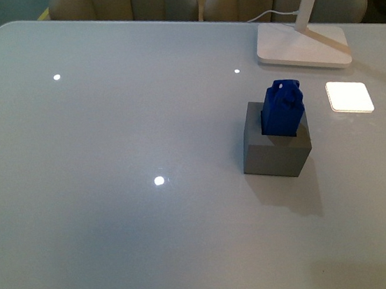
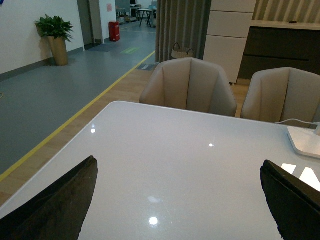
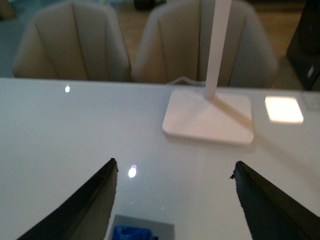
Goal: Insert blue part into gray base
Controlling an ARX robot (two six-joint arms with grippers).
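Glossy white table, gray base standing on it, white lamp foot near far edge

You have the block standing in the cube, on the right half of the table. The lamp foot sits behind it, chairs beyond.

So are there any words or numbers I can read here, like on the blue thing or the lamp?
No text here can be read.
The blue part, gray base and lamp foot: no writing shows on them.
The notice on the far wall, in the left wrist view: too small and blurred to read.
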